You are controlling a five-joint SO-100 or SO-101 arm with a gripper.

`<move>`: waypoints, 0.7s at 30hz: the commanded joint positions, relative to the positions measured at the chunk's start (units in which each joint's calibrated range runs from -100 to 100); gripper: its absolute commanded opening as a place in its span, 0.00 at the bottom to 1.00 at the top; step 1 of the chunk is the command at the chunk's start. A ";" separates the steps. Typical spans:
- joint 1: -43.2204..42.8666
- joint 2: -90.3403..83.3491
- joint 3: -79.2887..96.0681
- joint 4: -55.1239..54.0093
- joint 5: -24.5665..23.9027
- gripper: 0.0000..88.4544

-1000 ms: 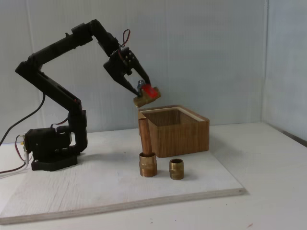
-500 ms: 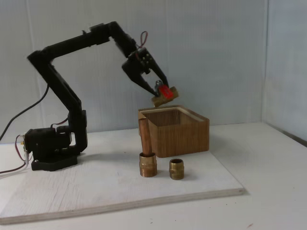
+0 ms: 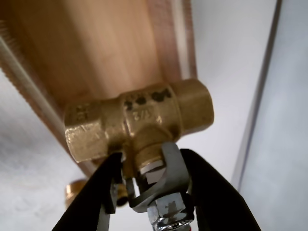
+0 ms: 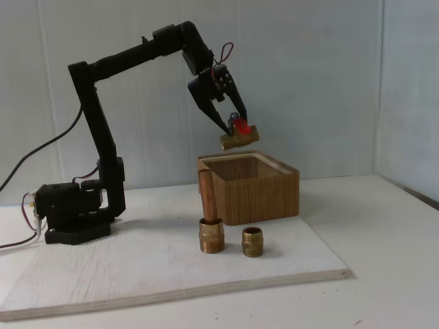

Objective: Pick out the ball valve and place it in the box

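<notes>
The gripper [image 4: 236, 127] has its two black fingers clamped on the ball valve [image 4: 239, 140], holding it up in the air above the box [image 4: 257, 192] — the valve isn't touching the box, there's a clear gap between its brass body and the rim in the fixed view. It hangs over the left-rear part of the opening as that view shows it, brass body roughly level, with the red lever showing just above the body between the fingertips.

In the wrist view the valve [image 3: 139, 122] is right up close: the brass body lies crosswise, one hex end to the left and a rounder end to the right, with some dark cast markings on top. The fingers [image 3: 91, 197] grip around the stem area, and the silver nut [image 3: 168, 216] and flat metal of the handle sit between them at the bottom edge. Behind the valve is the wooden inside of the box [image 3: 96, 48] with its pale rim running diagonally — so the camera is looking down into it.

Down on the white board [image 4: 137, 274], in front of the box, stand the brass fitting with the copper pipe [image 4: 209, 219], upright, and just to its right the short threaded nipple [image 4: 252, 242]. They're near each other but apart. The arm's base [image 4: 72, 212] sits at the left end of the board, wires trailing off to the left.
</notes>
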 commanded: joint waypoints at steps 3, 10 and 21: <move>-2.36 0.50 -6.52 0.49 -2.52 0.05; -3.39 4.40 -6.16 -0.02 -4.23 0.05; -4.86 12.28 -6.61 -0.11 -6.30 0.05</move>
